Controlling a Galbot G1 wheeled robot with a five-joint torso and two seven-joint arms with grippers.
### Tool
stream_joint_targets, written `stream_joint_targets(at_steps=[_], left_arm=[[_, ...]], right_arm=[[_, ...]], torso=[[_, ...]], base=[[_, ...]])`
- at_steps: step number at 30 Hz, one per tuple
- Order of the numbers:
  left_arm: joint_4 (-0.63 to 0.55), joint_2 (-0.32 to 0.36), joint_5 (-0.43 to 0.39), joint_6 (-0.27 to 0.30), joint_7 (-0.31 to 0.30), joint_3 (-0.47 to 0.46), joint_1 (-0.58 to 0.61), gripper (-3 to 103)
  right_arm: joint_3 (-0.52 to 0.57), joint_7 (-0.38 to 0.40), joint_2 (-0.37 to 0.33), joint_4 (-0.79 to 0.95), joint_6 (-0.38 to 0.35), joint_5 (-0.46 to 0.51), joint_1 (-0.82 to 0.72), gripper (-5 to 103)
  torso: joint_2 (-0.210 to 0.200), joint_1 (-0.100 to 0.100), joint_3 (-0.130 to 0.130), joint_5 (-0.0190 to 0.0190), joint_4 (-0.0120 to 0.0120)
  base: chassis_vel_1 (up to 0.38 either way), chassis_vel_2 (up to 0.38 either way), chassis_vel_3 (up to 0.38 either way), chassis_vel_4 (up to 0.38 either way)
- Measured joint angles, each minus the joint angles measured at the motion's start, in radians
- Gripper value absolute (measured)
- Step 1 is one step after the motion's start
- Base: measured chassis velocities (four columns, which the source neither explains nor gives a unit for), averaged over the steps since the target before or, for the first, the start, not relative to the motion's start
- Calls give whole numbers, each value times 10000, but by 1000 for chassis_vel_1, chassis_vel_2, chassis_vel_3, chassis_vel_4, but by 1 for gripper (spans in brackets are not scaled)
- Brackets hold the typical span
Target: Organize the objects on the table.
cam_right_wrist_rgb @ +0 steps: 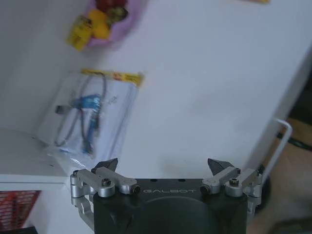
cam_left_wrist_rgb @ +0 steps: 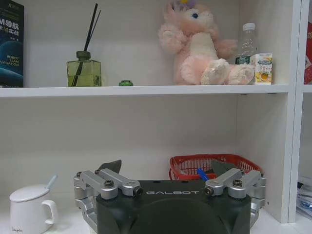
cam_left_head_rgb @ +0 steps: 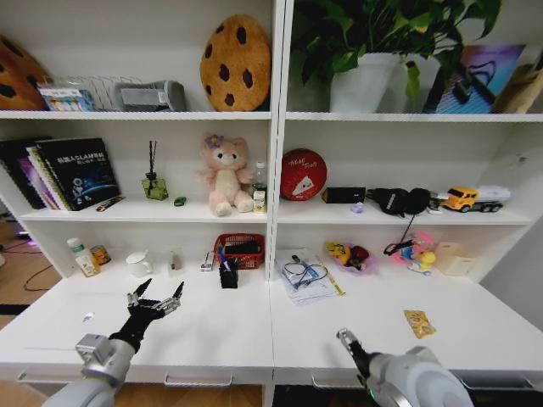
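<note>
White table, two spread claws

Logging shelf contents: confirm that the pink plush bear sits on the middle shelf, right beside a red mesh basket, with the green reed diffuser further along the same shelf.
Not quite. The pink plush bear shares the middle shelf with the green reed diffuser, but the red mesh basket stands a level lower, on the desk surface under that shelf. Beside the bear are a bottle and a small carton. The head view shows it.

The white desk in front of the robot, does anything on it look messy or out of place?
A small yellow packet lies alone on the table, askew. A clear bag of cables sprawls crooked near the middle. Nothing looks spilled or broken.
</note>
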Motion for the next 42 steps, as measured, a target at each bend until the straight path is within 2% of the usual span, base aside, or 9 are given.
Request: stream_joint_targets(at_steps=[2, 3, 5, 7, 8, 10, 15, 24, 42], left_arm=[[0, 0, 0, -1, 0, -1, 0, 100], [0, 0, 0, -1, 0, -1, 0, 100], [1, 0, 0, 0, 1, 0, 0, 100], [0, 0, 0, 0, 1, -1, 0, 100], [0, 0, 0, 0, 1, -1, 0, 100], [1, 0, 0, 0, 0, -1, 0, 100], [1, 0, 0, 0, 1, -1, 0, 100], [1, 0, 0, 0, 1, 0, 0, 100], [0, 0, 0, -1, 1, -1, 0, 100]], right_arm=[[75, -346, -134, -12, -431, -423, 122, 100], [168, -1575, -531, -40, -1188, -2043, 299, 100], [183, -2060, -645, -103, -1385, -2677, 359, 100], [313, -4236, -978, -1293, -1805, -5989, 619, 100], [313, -4236, -978, -1293, -1805, -5989, 619, 100], [806, -6068, -1127, -2272, -2003, -8542, 645, 100], [1941, -8570, -1332, -3271, -2074, -11052, 185, 100], [3784, -11169, -1370, -4082, -1276, -11404, -1621, 100], [3434, -10863, -1102, -3852, -1324, -10838, -1876, 100]], torso=[[0, 0, 0, -1, 0], [1, 0, 0, -3, -2], [0, 0, -1, -5, -3], [0, 0, 0, 3, 0], [0, 0, 0, 3, 0], [0, 0, 0, 2, -1], [0, 0, 0, 1, -2], [0, 0, -2, 0, -5], [1, 0, -1, -2, 0]], base=[[0, 0, 0, 0], [0, 0, 0, 0], [0, 0, 0, 0], [0, 0, 0, 0], [0, 0, 0, 0], [0, 0, 0, 0], [0, 0, 0, 0], [0, 0, 0, 0], [-52, -51, 50, 53]])
